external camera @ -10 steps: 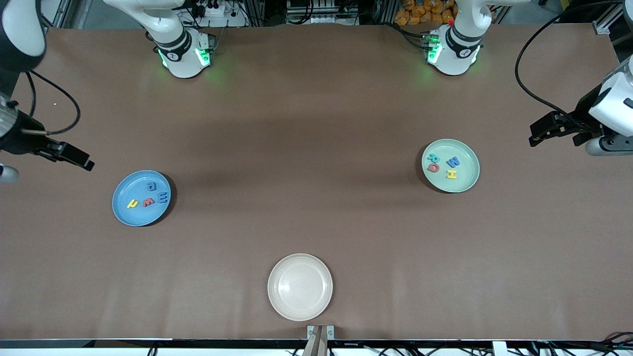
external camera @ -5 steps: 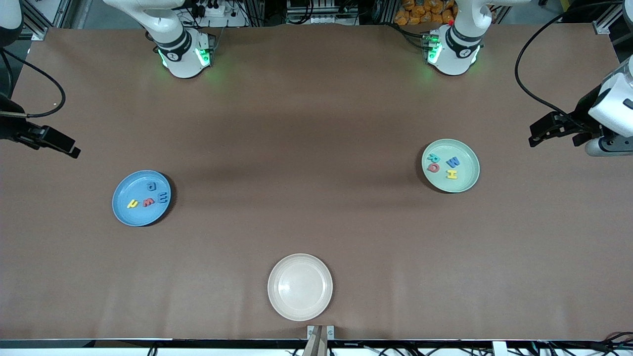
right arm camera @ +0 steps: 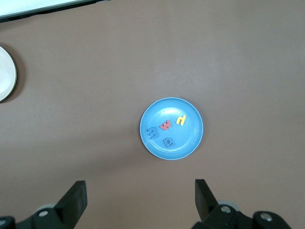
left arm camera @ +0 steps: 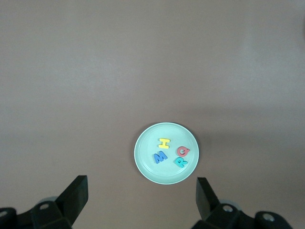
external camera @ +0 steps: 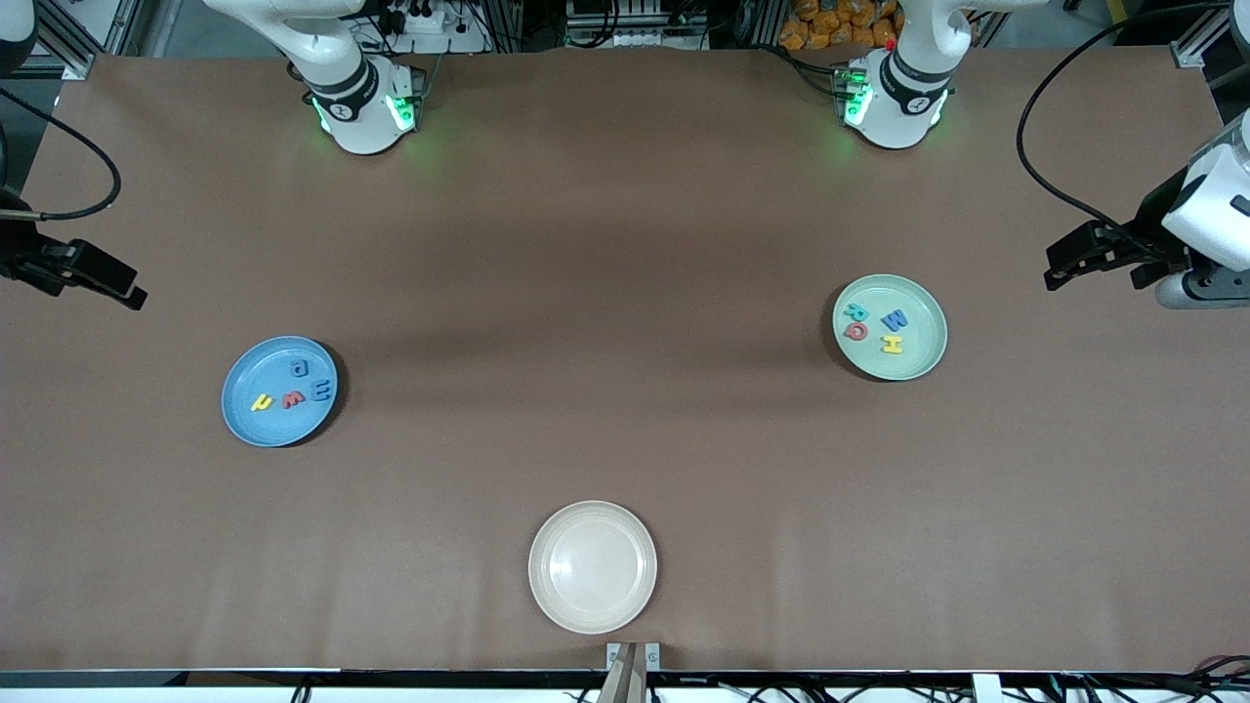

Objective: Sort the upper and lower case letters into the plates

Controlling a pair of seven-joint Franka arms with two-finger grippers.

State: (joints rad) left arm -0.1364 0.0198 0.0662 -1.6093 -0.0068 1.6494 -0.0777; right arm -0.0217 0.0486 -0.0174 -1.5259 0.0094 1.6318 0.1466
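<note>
The sky blue plate lies toward the right arm's end of the table and holds several small letters: a yellow one, a red w and two blue ones. The mint green plate lies toward the left arm's end and holds a teal R, a red Q, a blue M and a yellow H. My right gripper hangs open and empty beside the blue plate. My left gripper hangs open and empty beside the green plate.
A cream-white plate with nothing in it sits near the table's edge closest to the front camera, midway between the two arms. Both arm bases stand at the table's back edge.
My right gripper has risen a little. The left arm, plates and letters have not moved.
</note>
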